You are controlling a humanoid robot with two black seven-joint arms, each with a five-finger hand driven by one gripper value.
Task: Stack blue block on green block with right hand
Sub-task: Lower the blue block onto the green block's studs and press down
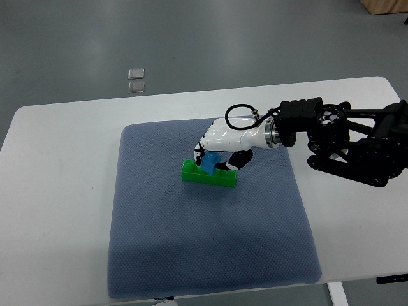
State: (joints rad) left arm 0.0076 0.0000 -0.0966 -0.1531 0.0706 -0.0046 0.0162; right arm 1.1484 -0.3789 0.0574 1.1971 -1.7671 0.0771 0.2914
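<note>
A long green block [203, 175] lies on the blue-grey mat [204, 242], near its upper middle. My right hand [217, 158], white with black fingertips, reaches in from the right and hovers right over that block. Its fingers are curled around a small blue block [211, 162], which sits at or just above the green block's top; contact between the two cannot be made out. Much of the blue block is hidden by the fingers. The left arm does not show.
The mat lies on a white table [57, 191]. My black right forearm [344, 140] spans the table's right side. Two small clear squares [136, 80] lie on the grey floor beyond the table's far edge.
</note>
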